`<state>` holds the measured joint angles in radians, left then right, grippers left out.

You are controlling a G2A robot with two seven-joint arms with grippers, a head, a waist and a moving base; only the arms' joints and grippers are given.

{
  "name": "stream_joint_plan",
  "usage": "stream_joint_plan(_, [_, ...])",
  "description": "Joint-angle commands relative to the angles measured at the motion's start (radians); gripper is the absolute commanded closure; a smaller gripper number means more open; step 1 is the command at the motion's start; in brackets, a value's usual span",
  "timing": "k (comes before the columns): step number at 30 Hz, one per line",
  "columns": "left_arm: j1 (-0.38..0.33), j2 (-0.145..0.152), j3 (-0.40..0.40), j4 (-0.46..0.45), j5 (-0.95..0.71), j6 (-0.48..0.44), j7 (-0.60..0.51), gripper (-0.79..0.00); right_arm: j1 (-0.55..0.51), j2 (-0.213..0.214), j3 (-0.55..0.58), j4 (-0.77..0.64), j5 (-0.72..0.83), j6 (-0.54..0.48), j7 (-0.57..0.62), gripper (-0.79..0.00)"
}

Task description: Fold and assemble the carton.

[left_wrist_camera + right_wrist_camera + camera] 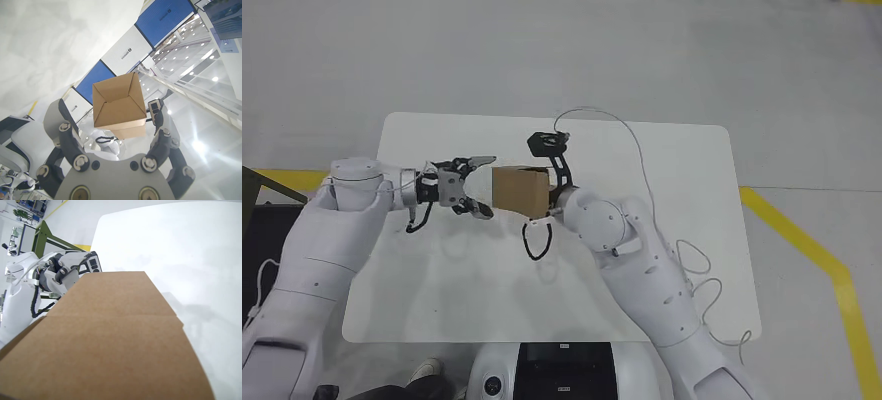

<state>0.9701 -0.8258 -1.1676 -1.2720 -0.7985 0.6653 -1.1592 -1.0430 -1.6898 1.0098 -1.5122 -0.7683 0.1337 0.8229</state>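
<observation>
A brown carton [520,190] is held above the white table [662,160] near its middle. Its folded, closed end [117,102] faces my left gripper [486,186]. That gripper is open, one finger on each side of the carton's end and a short way off, not touching. In the left wrist view the fingers [64,113] stand wide apart. My right gripper [548,204] holds the carton's other end, and the cardboard and wrist cover it. In the right wrist view a flat side of the carton [117,332] lies close, with the left gripper's fingers [92,262] beyond it.
A thin white cable [632,140] arcs over the table's back right. A dark green frame [257,185] stands off the table's left edge. Yellow floor tape [802,240] runs to the right. Bare tabletop lies in front of the carton and behind it.
</observation>
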Motion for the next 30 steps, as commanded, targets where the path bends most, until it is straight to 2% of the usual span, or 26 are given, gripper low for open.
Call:
stream_joint_plan(1, [-0.006,0.004,0.041,0.009,-0.052,-0.004,0.000,-0.785,0.001,0.001,0.001,0.007,0.031,-0.030,-0.007,0.000])
stream_joint_plan(9, [-0.080,0.041,0.202,0.060,-0.274,-0.005,-0.001,-0.785,0.011,0.003,-0.002,0.036,0.119,-0.114,-0.040,0.000])
stream_joint_plan(24, [-0.205,0.121,0.459,0.108,-0.530,-0.068,-0.064,-0.785,0.023,0.014,0.000,0.043,0.216,-0.138,-0.044,0.000])
stream_joint_plan(26, [-0.221,0.131,0.499,0.104,-0.558,-0.079,-0.075,-0.699,0.023,0.016,0.004,0.044,0.235,-0.144,-0.041,0.000])
stream_joint_plan(30, [-0.259,0.151,0.582,0.107,-0.613,-0.102,-0.098,-0.677,0.026,0.019,0.005,0.050,0.271,-0.157,-0.031,0.000])
